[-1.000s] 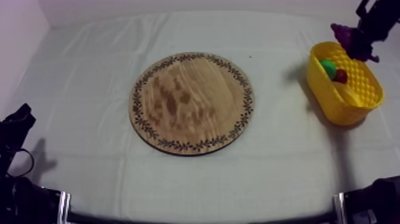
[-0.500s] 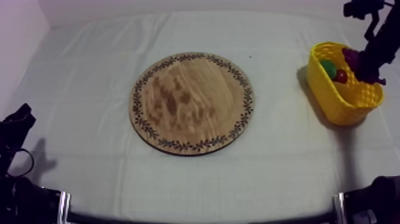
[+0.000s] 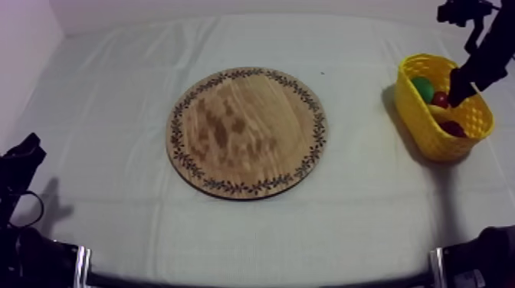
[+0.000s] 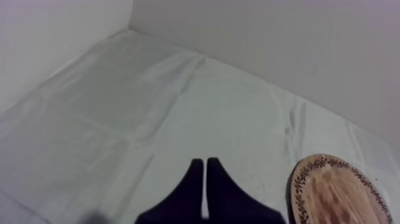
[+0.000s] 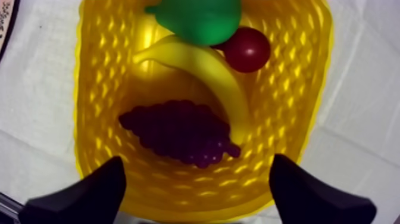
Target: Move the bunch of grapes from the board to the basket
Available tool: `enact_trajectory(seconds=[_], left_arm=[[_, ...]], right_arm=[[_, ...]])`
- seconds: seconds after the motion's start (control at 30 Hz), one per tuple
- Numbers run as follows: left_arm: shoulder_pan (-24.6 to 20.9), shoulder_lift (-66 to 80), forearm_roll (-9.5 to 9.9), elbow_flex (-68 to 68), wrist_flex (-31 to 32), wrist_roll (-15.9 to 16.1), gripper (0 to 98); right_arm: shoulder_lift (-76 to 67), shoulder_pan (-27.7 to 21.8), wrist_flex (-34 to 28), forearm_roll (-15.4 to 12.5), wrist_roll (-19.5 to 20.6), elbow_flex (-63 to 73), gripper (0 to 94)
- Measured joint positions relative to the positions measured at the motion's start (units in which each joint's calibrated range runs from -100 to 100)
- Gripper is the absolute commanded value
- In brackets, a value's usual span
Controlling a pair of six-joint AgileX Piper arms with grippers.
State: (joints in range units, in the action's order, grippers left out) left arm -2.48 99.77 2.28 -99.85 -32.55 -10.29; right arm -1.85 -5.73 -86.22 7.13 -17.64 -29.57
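Note:
The dark purple bunch of grapes (image 5: 178, 131) lies on the floor of the yellow basket (image 5: 89, 89), free of any finger. My right gripper (image 5: 196, 173) hangs open just above it, one finger to each side. From above, that gripper (image 3: 460, 88) is over the basket (image 3: 418, 115) at the table's right, with the grapes (image 3: 454, 128) at its near end. The round wooden board (image 3: 247, 132) sits bare at mid-table. My left gripper (image 4: 205, 162) is shut on nothing, resting low at the left (image 3: 23, 153).
Inside the basket a banana (image 5: 202, 65) curves beside the grapes, with a green pear (image 5: 199, 21) and a small red fruit (image 5: 247, 49) at the far end. The board's patterned rim (image 4: 339, 193) lies well to the right of my left gripper.
My right gripper carried the grapes down over the basket and let them go; they now lie inside. The fingers have opened. The left arm has not moved.

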Motion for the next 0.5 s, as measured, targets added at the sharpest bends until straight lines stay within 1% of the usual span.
enact_trajectory(seconds=[0.23,0.43,0.5], left_arm=[[0.0,0.0,0.0,0.0,0.0,0.0,0.0],[0.0,0.0,0.0,0.0,0.0,0.0,0.0],[0.0,0.0,0.0,0.0,0.0,0.0,0.0]], right_arm=[[-2.51,0.14,-0.74,-0.3,0.09,-0.02,46.4],[-6.57,0.19,-1.02,-0.72,-0.3,-0.15,23.3],[-8.25,0.64,-0.73,-0.66,-0.23,-1.0,20.2]])
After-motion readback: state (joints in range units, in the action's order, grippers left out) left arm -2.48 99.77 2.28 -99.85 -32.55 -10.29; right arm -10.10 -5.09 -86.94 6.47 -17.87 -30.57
